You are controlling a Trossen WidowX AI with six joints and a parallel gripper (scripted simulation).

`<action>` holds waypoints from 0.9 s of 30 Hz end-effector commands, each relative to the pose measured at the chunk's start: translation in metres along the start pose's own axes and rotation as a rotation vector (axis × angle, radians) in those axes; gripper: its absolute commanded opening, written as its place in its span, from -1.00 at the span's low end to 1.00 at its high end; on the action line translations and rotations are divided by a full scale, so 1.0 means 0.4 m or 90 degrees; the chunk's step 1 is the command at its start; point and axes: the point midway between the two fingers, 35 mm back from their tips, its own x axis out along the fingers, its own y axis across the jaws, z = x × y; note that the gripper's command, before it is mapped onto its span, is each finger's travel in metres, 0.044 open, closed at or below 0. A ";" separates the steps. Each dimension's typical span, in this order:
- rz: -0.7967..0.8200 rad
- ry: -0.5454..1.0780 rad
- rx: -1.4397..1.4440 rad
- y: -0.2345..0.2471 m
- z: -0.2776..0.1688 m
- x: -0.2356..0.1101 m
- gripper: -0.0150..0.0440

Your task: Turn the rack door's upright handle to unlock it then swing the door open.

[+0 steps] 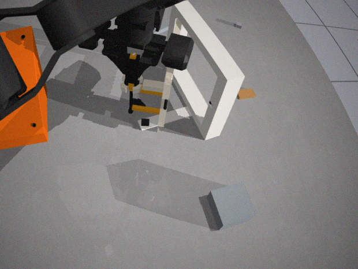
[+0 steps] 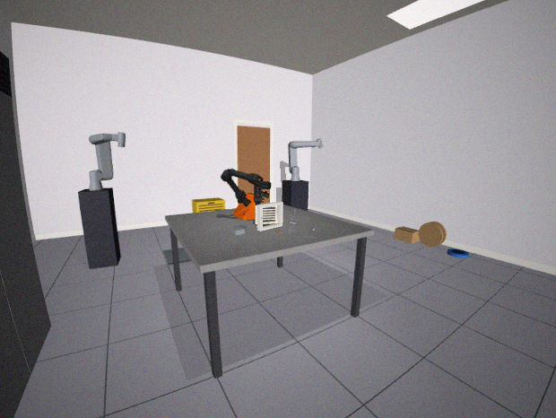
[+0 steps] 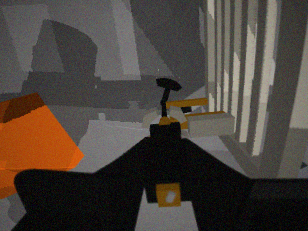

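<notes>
The white rack frame [image 1: 234, 83] [image 2: 280, 215] stands on the grey table [image 1: 289, 179] [image 2: 215, 251]. Its slatted door [image 1: 165, 115] [image 3: 242, 64] is partly open, with its handle side clearly away from the frame; the exact angle is hard to tell. The dark handle [image 1: 131, 99] [image 3: 163, 106] stands off the door on orange and pale brackets. My gripper [image 1: 131, 86] [image 3: 165, 143] is shut on the handle, reaching down from above. How far the handle is turned cannot be told. The arm hides the upper part of the door in the top view.
A blue-grey block [image 1: 232, 204] [image 2: 239, 231] lies on the table, apart from the rack. A small orange piece [image 1: 246, 93] [image 2: 279, 232] lies behind the frame, and a thin grey item [image 1: 228, 23] lies farther off. A white plate with a black square [image 1: 145, 122] is low beside the door.
</notes>
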 end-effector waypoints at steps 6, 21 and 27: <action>0.000 -0.004 0.101 0.044 0.016 0.001 -0.46; 0.001 -0.004 0.234 0.114 0.052 0.001 -0.46; 0.002 -0.005 0.287 0.140 0.070 0.001 -0.46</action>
